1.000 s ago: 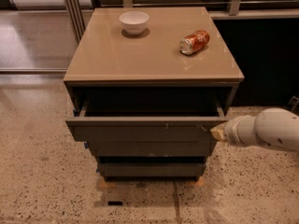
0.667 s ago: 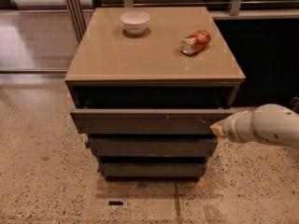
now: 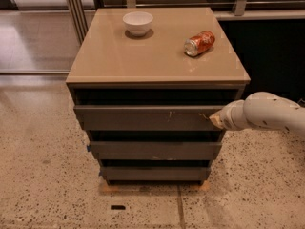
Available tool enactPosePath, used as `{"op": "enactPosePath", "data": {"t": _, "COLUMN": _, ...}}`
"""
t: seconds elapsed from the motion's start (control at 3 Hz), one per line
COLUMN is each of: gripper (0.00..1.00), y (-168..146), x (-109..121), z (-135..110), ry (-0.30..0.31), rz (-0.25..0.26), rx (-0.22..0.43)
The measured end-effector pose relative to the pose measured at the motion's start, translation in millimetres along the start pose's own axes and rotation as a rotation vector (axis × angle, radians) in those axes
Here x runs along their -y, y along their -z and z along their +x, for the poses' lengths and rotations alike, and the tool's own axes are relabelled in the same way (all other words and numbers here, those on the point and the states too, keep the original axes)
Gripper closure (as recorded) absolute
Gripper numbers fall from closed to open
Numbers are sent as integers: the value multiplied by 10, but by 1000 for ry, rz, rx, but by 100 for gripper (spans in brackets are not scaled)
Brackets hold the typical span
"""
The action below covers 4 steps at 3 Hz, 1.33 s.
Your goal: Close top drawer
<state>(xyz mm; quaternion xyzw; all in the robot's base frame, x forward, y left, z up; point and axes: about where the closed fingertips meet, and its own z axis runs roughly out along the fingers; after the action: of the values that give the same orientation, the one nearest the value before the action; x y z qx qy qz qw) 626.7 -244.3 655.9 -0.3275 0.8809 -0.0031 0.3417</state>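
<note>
The top drawer [image 3: 143,118] is the widest dark grey-brown front of the cabinet, just under the beige top. It is still partly open, with a wide dark gap above it. Small pale scuffs show right of its centre. My gripper [image 3: 213,119] is at the end of the white arm coming in from the right. Its tip touches the drawer front at its right end.
A white bowl [image 3: 137,22] and an orange can [image 3: 199,43] lying on its side sit on the cabinet top [image 3: 143,56]. Two narrower grey drawer fronts [image 3: 155,150] are below. Speckled floor lies in front; a dark wall and railing stand behind.
The top drawer has slid inward, from well open to partly open. My gripper has followed it toward the cabinet, staying on the right end of its front.
</note>
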Motion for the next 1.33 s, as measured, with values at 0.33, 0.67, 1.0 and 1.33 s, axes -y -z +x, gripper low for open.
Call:
{"op": "enactPosePath", "data": {"t": 0.33, "gripper": 100, "y": -58, "x": 54, "z": -58, "ry": 15, "rz": 7, "rx": -4}}
{"op": "enactPosePath", "data": {"t": 0.67, "gripper": 100, "y": -43, "x": 32, "z": -47, "ry": 15, "rz": 7, "rx": -4}}
{"op": "enactPosePath", "data": {"t": 1.0, "gripper": 100, "y": 134, "x": -145, "z": -63, "ry": 0, "rz": -66, "rx": 21}}
{"op": "enactPosePath", "data": {"t": 1.33, "gripper": 100, "y": 683, "x": -712, "z": 323, "ry": -48, "rz": -235, "rx": 8}}
